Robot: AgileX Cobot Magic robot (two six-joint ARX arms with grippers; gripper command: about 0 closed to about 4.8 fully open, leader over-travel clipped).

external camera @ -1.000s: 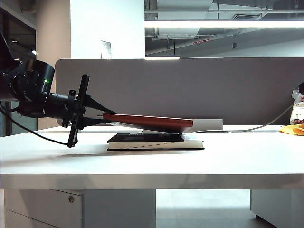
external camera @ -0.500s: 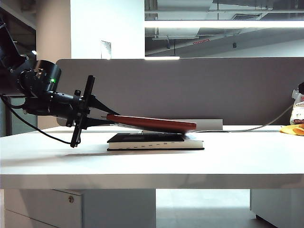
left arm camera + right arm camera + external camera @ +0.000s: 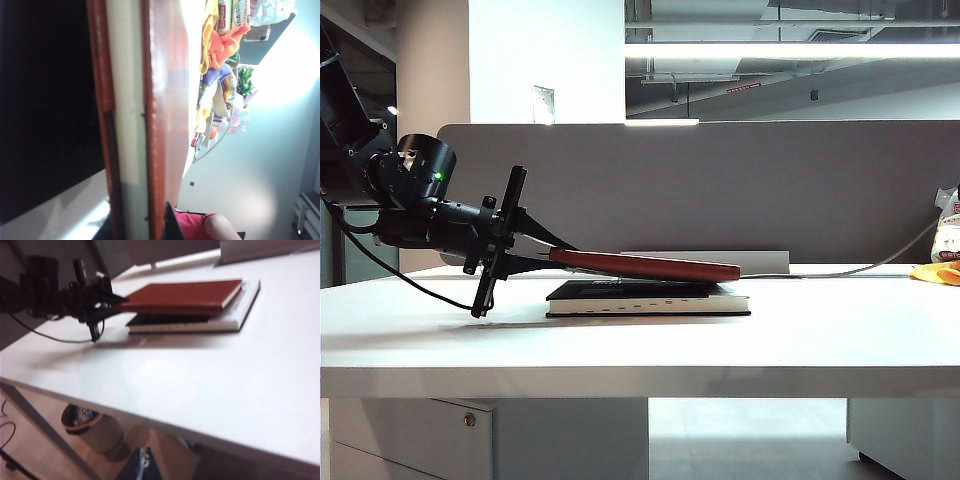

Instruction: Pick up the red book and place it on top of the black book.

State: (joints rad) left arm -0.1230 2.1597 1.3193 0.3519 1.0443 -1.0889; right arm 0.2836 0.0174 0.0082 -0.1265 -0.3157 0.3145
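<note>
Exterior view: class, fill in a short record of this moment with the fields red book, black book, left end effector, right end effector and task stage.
red book: tilted, far end low over the black book, near end raised
black book: flat on the white table, white page edge showing
left end effector: at the left, shut on the red book's near end
right end effector: not in view; its wrist camera looks across the table at both books
task stage: red book over the black book, not yet released

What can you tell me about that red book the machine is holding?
The red book is thin, with a smooth dark-red cover and pale page edges. The left gripper has its fingers clamped on one end. It slopes down over the black book, far end lowest, seemingly resting there. The right gripper is unseen.
</note>
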